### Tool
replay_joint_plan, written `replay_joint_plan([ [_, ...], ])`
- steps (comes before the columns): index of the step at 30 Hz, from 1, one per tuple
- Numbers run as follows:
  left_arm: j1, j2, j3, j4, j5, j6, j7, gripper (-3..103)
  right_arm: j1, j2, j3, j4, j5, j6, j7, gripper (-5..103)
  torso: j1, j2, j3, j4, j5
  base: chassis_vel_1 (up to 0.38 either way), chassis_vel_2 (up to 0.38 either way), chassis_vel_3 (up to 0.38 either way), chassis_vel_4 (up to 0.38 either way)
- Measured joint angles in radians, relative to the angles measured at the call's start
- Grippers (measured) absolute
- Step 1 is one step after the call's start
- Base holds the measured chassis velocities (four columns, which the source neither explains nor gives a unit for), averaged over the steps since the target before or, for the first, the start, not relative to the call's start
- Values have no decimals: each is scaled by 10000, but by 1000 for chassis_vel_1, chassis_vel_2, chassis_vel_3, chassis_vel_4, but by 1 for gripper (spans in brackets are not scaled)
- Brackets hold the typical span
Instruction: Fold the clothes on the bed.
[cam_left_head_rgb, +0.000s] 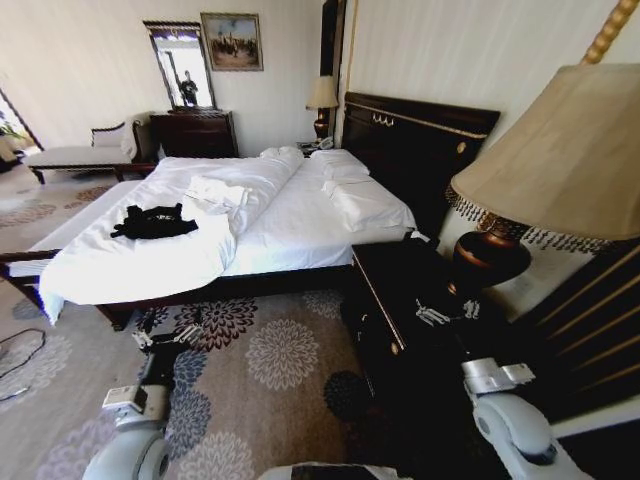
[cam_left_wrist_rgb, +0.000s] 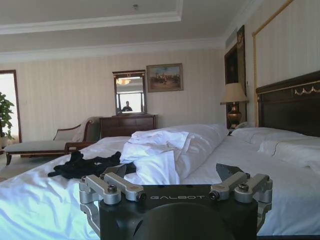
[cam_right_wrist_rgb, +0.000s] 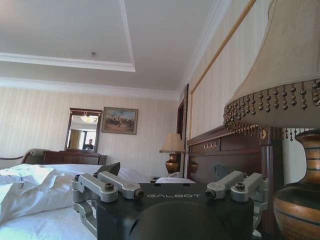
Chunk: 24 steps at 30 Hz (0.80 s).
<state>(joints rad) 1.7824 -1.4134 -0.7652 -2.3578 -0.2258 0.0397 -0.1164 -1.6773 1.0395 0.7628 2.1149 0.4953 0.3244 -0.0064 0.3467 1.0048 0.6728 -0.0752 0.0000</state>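
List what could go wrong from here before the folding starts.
1. The right gripper hangs open over the dark nightstand, close to the bedside lamp; a swing or turn might knock it.
2. The black T-shirt lies bunched far across the bed, while the open left gripper is low at the bed's edge, so reach may fall short.
3. Grasping could catch the white sheet beneath.

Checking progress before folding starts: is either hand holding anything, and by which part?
Nothing is held. Both hands are open and empty; the black T-shirt lies untouched on the bed.
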Motion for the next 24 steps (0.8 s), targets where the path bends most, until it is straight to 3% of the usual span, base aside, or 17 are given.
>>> replay_joint_plan([
  [8,250,-388,5,-188,420,-169,151,100,69,-24,-38,112,-4,346,-212,100,1,0,0,0,1,0,0,0,0],
  [24,421,-466,8,-173,484,-255,165,100,46,210,-203,89,-197,479,-428,100,0,-1,0,-1,0,0,0,0,0],
])
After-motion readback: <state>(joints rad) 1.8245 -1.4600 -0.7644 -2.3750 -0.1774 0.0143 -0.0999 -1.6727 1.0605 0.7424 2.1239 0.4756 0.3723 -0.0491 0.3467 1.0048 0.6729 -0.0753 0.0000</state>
